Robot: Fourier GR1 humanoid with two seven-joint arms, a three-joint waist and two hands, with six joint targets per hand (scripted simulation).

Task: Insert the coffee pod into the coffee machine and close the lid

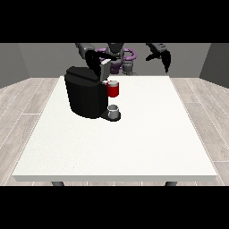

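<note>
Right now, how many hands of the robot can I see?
2. One hand is at the view's left, just above the black coffee machine. The other hand is at the view's right, raised above the table's far edge.

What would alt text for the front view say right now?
A black coffee machine sits on a white table, lid raised, a red part above a small grey cup.

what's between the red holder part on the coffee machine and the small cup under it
Nothing: the front view shows a bare gap between the red holder and the cup.
</note>
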